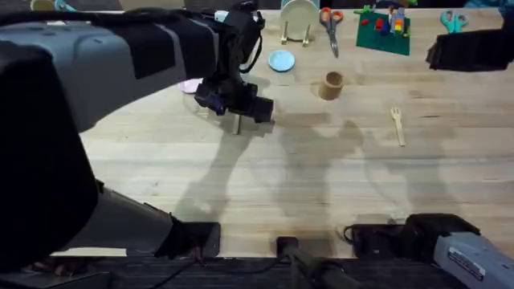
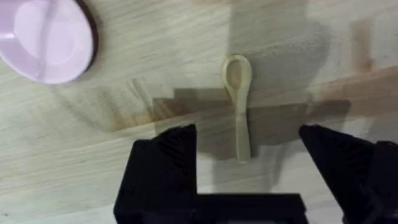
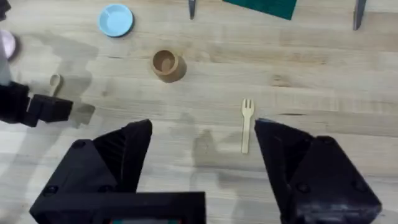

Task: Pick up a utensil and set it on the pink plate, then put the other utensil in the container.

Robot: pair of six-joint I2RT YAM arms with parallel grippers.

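With the left end effector (image 2: 247, 155) spread over the spoon (image 2: 237, 106), its thin handle lying flat on the bench (image 2: 186, 62) may slip the pinch.

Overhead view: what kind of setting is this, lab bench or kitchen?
Likely a lab or craft bench, not a kitchen: plain wooden table, scissors, a green brick baseplate, toy-sized blue plate.

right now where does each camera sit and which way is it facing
Overhead: fixed above the arm bases, looking down and forward at the table; left arm looms large.
Left wrist: looks down between the open left gripper at the spoon and pink plate.
Right wrist: looks past the open right gripper at the fork and container.
Both wrist views share the spoon.
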